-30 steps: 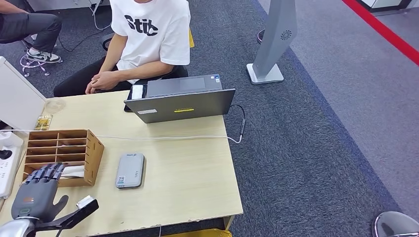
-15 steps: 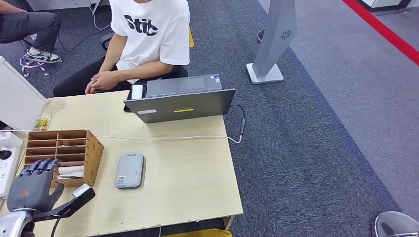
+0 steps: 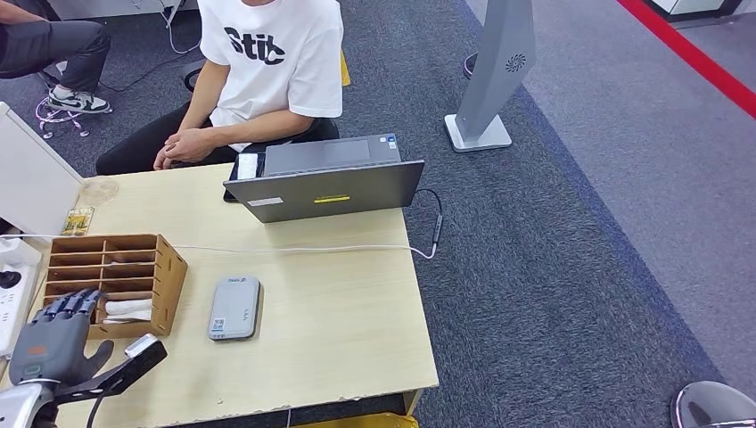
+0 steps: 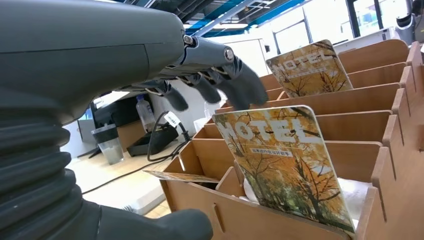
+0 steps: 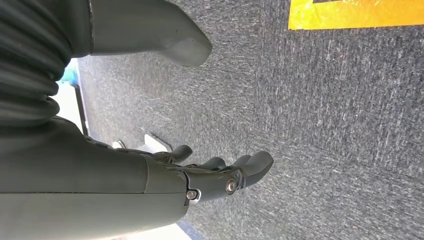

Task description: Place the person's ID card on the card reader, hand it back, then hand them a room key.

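We see the glossy rectangular room key card printed with autumn trees and the word MOTEL (image 4: 287, 167) standing tilted in a front slot of the open plywood sorting box (image 3: 111, 281), with a second card of the same print (image 4: 307, 67) upright in a slot further back and white folded paper lying in the compartment beside the nearer card. Our left hand (image 3: 55, 343), dark grey with a ribbed wrist cover, hovers just at the near edge of that box; its fingers (image 4: 235, 82) are extended and slightly curled above the nearer card, spread apart and holding nothing, and we cannot tell whether they touch it. Beside the box on the pale wood-grain counter (image 3: 357, 312) lies the flat rounded grey card reader (image 3: 235, 307), its top bare. A thin white cable (image 3: 294, 249) runs across the counter between these and the open grey laptop (image 3: 325, 181) at the far edge, which stands between us and the seated person in a white printed T-shirt (image 3: 267, 62), whose hands are clasped in the lap. Our right hand (image 5: 220, 175) hangs over the dark speckled carpet (image 5: 330, 110), fingers loosely curved and apart, holding nothing.
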Robot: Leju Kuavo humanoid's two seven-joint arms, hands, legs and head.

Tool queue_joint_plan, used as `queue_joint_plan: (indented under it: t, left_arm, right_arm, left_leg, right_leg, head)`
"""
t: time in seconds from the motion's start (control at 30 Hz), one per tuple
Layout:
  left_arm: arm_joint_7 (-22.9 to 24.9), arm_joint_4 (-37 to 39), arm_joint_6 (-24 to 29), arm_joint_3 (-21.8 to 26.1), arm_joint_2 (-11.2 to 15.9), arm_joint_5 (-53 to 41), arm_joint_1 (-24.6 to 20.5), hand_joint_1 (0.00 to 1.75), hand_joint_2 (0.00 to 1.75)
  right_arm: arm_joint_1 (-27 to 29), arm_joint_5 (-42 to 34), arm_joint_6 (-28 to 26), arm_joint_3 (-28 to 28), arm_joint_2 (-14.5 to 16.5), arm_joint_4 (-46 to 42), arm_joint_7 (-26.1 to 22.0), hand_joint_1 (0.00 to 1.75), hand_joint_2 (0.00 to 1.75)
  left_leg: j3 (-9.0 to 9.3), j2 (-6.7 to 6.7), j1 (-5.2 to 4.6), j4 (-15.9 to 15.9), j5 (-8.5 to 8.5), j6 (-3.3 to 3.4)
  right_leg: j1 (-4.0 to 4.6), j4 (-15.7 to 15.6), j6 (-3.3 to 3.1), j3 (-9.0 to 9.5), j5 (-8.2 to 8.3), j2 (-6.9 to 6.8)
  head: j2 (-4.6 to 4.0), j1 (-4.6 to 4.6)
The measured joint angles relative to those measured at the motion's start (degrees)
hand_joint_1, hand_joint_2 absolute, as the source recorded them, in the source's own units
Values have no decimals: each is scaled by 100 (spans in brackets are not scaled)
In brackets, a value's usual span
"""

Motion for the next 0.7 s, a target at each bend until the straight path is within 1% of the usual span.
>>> queue_joint_plan:
  t: [0.17,0.43,0.57,0.7]
  left_arm:
    - [-11,63,9,53,0,18,-31,45,175]
    - [-99,113,63,65,-4,15,-90,40,175]
    - [-114,158,97,66,-32,13,-173,33,175]
    - [-168,233,145,65,-69,11,-279,32,175]
  right_arm:
    - [-1,71,16,0,0,0,-1,0,175]
    - [-3,157,48,0,0,0,26,0,175]
    - [-5,200,58,0,0,-2,26,0,175]
    - [-6,247,58,0,0,-2,26,0,175]
  left_leg:
    - [0,0,0,0,0,0]
    - [0,0,0,0,0,0]
    - [0,-1,0,0,0,0]
    - [0,-1,0,0,0,0]
  right_leg:
    - [0,0,0,0,0,0]
    - [0,0,0,0,0,0]
    - [0,0,0,0,0,-1]
    - [0,0,0,0,0,0]
  head:
    - [0,0]
    - [0,1]
    - [0,1]
    - [0,1]
